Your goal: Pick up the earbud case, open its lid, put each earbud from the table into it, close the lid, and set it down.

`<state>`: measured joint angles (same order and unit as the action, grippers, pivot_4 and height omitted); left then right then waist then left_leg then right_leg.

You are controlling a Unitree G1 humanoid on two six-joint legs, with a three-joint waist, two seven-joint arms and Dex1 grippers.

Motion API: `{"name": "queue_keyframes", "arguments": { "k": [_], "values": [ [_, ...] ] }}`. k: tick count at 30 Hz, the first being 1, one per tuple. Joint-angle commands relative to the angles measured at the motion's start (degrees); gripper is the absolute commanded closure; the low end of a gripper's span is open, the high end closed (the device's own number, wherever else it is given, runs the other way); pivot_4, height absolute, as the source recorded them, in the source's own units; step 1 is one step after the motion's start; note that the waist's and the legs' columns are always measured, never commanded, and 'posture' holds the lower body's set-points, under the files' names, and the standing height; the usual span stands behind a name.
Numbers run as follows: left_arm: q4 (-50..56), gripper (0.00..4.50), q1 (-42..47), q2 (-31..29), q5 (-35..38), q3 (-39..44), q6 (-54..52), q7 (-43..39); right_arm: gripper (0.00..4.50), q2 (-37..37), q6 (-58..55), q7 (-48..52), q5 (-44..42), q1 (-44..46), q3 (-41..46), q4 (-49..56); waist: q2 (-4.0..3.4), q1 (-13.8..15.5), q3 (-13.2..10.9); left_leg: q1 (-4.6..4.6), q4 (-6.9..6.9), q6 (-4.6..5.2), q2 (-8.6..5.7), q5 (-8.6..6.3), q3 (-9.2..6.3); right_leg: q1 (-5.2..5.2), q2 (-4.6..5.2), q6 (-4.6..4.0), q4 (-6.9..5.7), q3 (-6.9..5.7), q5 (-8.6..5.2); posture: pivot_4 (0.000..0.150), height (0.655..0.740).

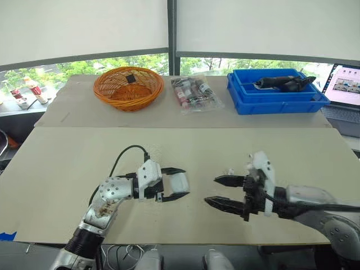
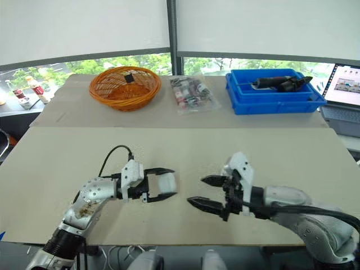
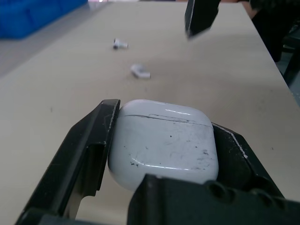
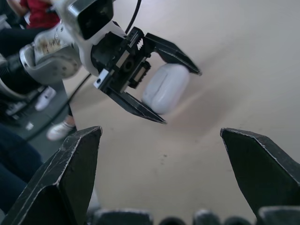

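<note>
Now, left pincer [image 1: 185, 182]: clenched on the earbud case, one black finger on each side, so the body is pinned while the top stays reachable.
Earbud case [image 1: 179, 183]: held between those fingers and, as it looks from the right wrist view, lifted clear of the counter [image 1: 67, 163]; picking up appears done.
Lid [image 3: 159, 107]: shut, its seam an unbroken line; it sits at the end away from the left wrist, facing the other arm, which I judge is deliberate so it can be flipped.
Near earbud [image 3: 140, 71]: lying loose on the counter beyond the case, not yet loaded.
Far earbud [image 3: 120, 44]: also on the counter, apart from the first and further out; both are close to the right arm's reach.
Right pincer [image 1: 211, 189]: released, fingers spread wide and holding nothing, aimed at the case from just beside it.
Step in hand: likely opening the lid; the spread fingers must catch its edge without knocking the case out of the left grip.
</note>
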<state>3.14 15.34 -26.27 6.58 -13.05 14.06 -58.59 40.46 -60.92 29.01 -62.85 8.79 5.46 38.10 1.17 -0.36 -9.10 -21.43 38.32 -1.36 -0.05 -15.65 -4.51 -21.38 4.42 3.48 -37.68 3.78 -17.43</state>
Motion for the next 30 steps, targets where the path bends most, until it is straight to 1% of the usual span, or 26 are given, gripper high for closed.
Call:
{"name": "queue_keyframes", "arguments": {
  "k": [1,6,9,12,13,19,22,23,28,30],
  "values": [
    [-0.94,1.8,1.52,1.43,-1.54,-1.16,8.88,1.27,0.0,-5.36,-4.32,-9.99,-9.93,3.4,-1.43,-3.18,0.0,-0.19,0.0,0.0,0.0,0.0,0.0,0.0,0.0,-0.01,0.01,0.0,0.01,0.0,0.0,0.15,0.74],
    [-2.29,1.8,3.07,2.72,-1.49,-1.39,14.18,2.49,0.0,-9.26,-5.75,-16.33,-14.46,6.99,-3.24,-6.62,-0.01,-0.31,0.0,-0.33,0.12,0.0,-0.04,0.01,-0.02,-0.33,0.02,0.01,-0.13,0.01,0.0,0.15,0.74],
    [-2.62,1.8,3.55,2.73,-1.11,-1.56,15.56,2.72,0.0,-9.82,-6.08,-17.27,-15.27,7.97,-4.33,-7.95,-0.01,-0.4,0.01,-0.81,0.46,0.01,-0.04,0.01,-0.02,-0.83,-0.03,0.01,-0.44,0.0,0.0,0.15,0.74],
    [-2.81,1.8,3.8,2.69,-1.0,-1.71,16.41,2.79,0.0,-9.94,-6.18,-17.38,-15.94,8.66,-5.18,-9.03,-0.01,-0.48,0.01,-0.83,0.49,0.02,-0.04,0.01,-0.01,-0.85,-0.02,0.01,-0.45,0.0,0.0,0.15,0.74],
    [-2.86,1.8,3.89,2.64,-1.05,-1.88,16.76,2.67,0.57,-9.92,-6.19,-17.3,-16.04,8.83,-5.38,-9.44,-0.01,-0.48,0.01,-0.83,0.49,0.02,-0.04,0.01,0.0,-0.85,-0.02,0.01,-0.45,0.0,0.0,0.15,0.74],
    [-2.84,1.8,3.76,2.74,-0.51,-2.33,17.84,2.61,2.62,-9.93,-6.03,-16.77,-17.42,9.31,-5.62,-10.77,-0.01,-0.48,0.01,-0.83,0.49,0.02,-0.04,0.01,0.0,-0.84,-0.03,0.01,-0.44,-0.01,0.0,0.15,0.74],
    [-2.63,1.8,3.53,3.07,0.86,-2.54,17.95,2.29,3.6,-9.71,-6.2,-16.31,-17.92,9.42,-5.83,-10.86,-0.01,-0.48,0.01,-0.83,0.49,0.02,-0.04,0.01,0.0,-0.85,-0.03,0.01,-0.44,-0.01,0.0,0.15,0.74],
    [-2.49,1.8,3.46,3.08,1.35,-2.71,17.81,2.02,3.75,-9.62,-6.21,-16.24,-18.03,9.42,-5.88,-10.86,-0.01,-0.49,0.01,-0.83,0.49,0.02,-0.04,0.01,0.0,-0.85,-0.03,0.01,-0.44,-0.01,0.0,0.15,0.74],
    [-2.86,1.8,3.23,3.36,2.68,-2.45,18.5,1.92,3.74,-9.25,-6.36,-15.88,-18.65,9.75,-6.26,-10.75,-0.01,-0.47,0.01,-0.83,0.49,0.02,-0.04,0.01,0.0,-0.85,-0.03,0.01,-0.44,-0.01,0.0,0.15,0.74],
    [-3.53,0.74,3.5,3.36,2.34,-1.75,17.08,2.87,3.74,-8.87,-6.51,-15.44,-18.37,10.03,-6.48,-10.64,-0.01,-0.45,0.01,-0.84,0.5,0.02,-0.04,0.01,0.0,-0.84,-0.03,0.01,-0.44,-0.01,0.0,0.15,0.74]
  ]
}}
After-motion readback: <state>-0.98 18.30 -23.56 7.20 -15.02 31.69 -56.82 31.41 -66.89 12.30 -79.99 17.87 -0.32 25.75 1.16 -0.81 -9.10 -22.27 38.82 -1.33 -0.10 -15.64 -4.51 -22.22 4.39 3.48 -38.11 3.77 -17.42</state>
